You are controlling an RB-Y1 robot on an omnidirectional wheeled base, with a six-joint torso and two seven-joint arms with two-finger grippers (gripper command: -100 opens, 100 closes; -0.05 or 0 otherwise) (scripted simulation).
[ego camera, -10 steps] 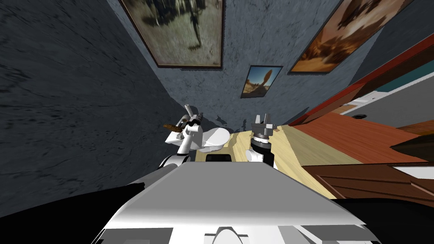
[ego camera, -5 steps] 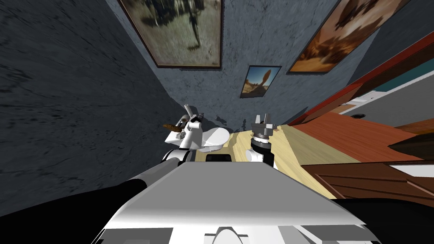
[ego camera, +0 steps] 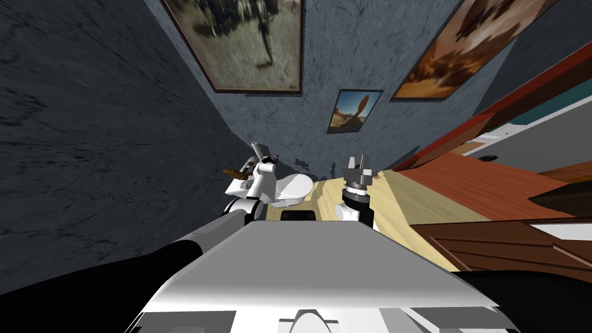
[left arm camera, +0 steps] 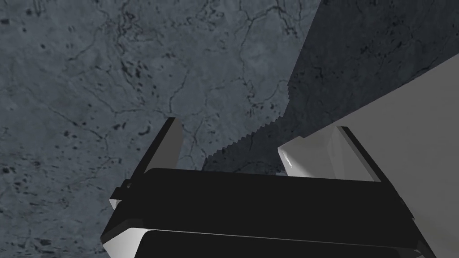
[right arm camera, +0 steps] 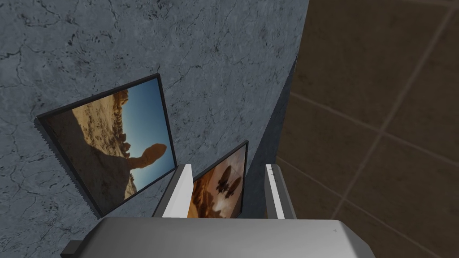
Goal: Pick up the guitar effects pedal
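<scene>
While right hand [right arm camera: 227, 166] gapes, left hand [left arm camera: 257, 125] gapes beside a white surface's edge [left arm camera: 390, 103].

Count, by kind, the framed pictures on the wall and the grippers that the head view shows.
Framed pictures: 3, the greenish picture, the blue-sky picture, the orange picture.
Grippers: 2, the left gripper, the right gripper.
Total: 5

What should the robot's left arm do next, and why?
Probably tip the left end effector down: its open fingers face the dark grey wall, a pale surface beside one finger, and nothing lies between them to grab.
</scene>
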